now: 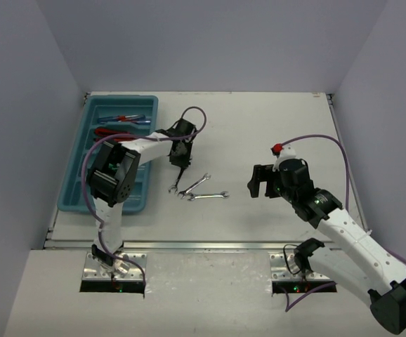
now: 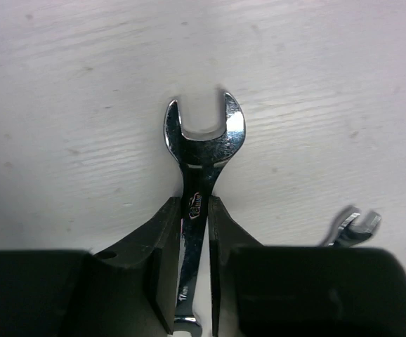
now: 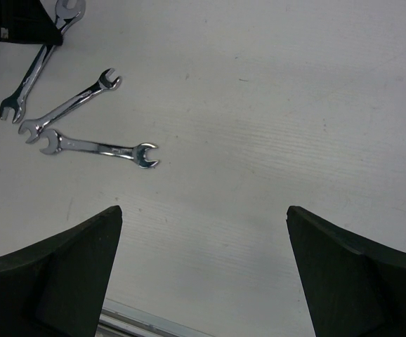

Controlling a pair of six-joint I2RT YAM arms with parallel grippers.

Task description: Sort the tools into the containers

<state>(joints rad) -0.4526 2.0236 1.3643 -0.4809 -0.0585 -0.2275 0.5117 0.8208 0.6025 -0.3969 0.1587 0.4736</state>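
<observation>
Just right of the teal tray (image 1: 71, 168), in the middle left of the top view, my left gripper (image 1: 180, 165) is clamped on a silver wrench (image 1: 177, 184) that lies flat on the table (image 1: 273, 126). In the left wrist view its shank runs straight up the frame through the gap of the left gripper (image 2: 196, 207), both fingers pressed against its sides, and the open head of the wrench (image 2: 203, 140) points away from me. The tray lies to the left of this grip, and my left arm is much the nearer one to it. A carry to the tray would be a short swing leftward, turning the shank to run along a compartment.

My right gripper (image 1: 259, 181) hangs spread wide and empty right of centre. Its wrist view shows what the left one cuts off: the whole held wrench (image 3: 31, 77) at upper left, with two other wrenches (image 3: 101, 147) just beside it. Only the top view shows the tray, where red-handled and blue tools (image 1: 122, 119) sit at its far end.
</observation>
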